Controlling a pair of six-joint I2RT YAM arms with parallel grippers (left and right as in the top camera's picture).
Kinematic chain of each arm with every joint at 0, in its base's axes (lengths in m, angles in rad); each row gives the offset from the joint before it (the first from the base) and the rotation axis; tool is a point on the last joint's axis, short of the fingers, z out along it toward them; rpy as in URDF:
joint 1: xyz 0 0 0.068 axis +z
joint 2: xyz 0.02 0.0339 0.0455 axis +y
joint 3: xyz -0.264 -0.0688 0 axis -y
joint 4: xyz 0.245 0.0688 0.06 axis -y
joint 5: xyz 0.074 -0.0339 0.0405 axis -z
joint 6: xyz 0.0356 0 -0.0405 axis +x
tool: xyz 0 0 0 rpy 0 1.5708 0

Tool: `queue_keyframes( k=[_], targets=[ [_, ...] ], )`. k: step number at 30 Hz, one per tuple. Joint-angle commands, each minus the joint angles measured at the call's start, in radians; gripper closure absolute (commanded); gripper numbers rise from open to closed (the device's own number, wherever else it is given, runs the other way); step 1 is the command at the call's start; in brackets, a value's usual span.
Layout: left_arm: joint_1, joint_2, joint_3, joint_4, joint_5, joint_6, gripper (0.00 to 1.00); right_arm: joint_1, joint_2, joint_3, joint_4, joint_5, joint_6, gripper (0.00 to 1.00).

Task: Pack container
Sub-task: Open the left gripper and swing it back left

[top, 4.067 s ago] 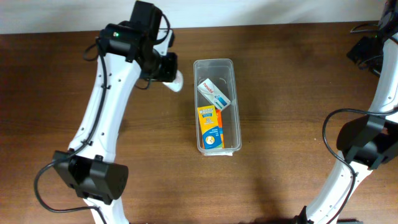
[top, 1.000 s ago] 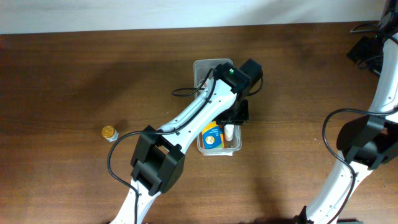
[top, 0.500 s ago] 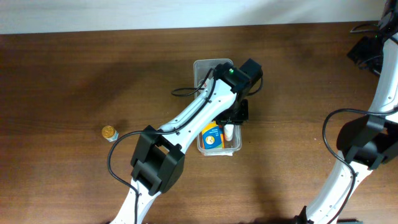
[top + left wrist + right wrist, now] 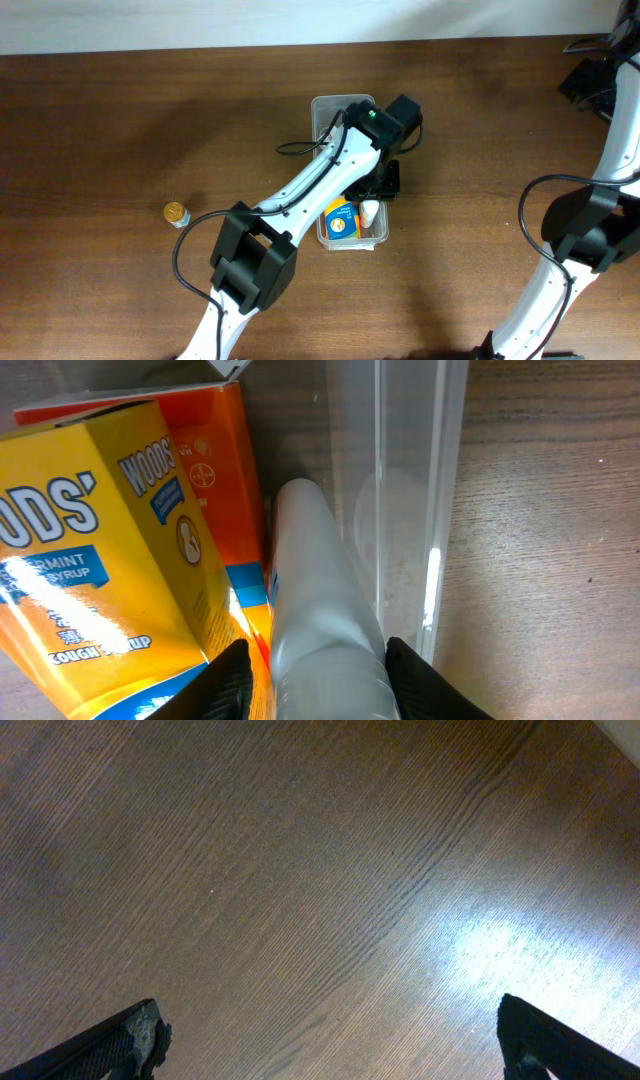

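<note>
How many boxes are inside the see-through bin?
3 that I can see: a white box, plus the yellow box and the orange box at the near end of the clear bin, next to a white tube. The left arm covers the rest, so more may be hidden.

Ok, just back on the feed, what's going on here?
The left gripper has a white bottle down inside the container, between the Woods' box and the clear wall. Its fingers flank the bottle; whether they grip it I cannot tell. The right gripper is open over the table, away from it all. A small gold-topped jar sits on the table, outside the container.
</note>
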Motion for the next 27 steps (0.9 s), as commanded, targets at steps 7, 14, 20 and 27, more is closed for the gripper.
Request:
queue_keyframes(
  k=[7, 14, 20, 27],
  targets=[
    [0.044, 0.013, 0.159, -0.010, 0.010, 0.002, 0.56, 0.001, -0.004, 0.000, 0.000, 0.019, 0.004, 0.02],
    [0.096, 0.013, 0.337, -0.051, 0.006, 0.048, 0.55, 0.001, -0.004, 0.000, 0.000, 0.019, 0.004, 0.01],
    [0.192, 0.013, 0.509, -0.224, -0.162, 0.046, 0.35, 0.001, -0.004, 0.000, 0.000, 0.019, 0.004, 0.02],
    [0.372, 0.008, 0.539, -0.290, -0.047, 0.054, 0.01, 0.001, -0.004, 0.000, 0.000, 0.019, 0.004, 0.02]
  ],
)
